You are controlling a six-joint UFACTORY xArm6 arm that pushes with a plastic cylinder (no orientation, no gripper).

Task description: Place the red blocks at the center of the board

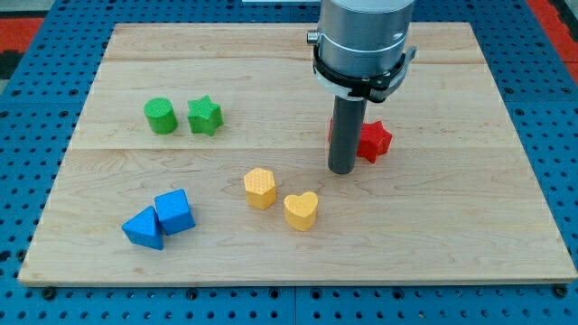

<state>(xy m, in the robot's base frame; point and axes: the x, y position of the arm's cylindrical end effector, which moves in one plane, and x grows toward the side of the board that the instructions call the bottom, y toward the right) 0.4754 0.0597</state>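
Observation:
A red star block (373, 141) lies right of the board's middle. Another red block (333, 132) shows as a sliver behind the rod, its shape hidden. My tip (342, 170) rests on the board just left of and below the red star, touching or nearly touching it. The wooden board (298, 235) fills most of the view.
A green cylinder (160, 116) and a green star (205, 116) sit at the left. A yellow hexagon (260, 188) and a yellow heart (301, 210) lie below the middle. Two blue blocks (174, 212) (144, 227) touch at lower left. The arm's grey body (361, 41) hangs above.

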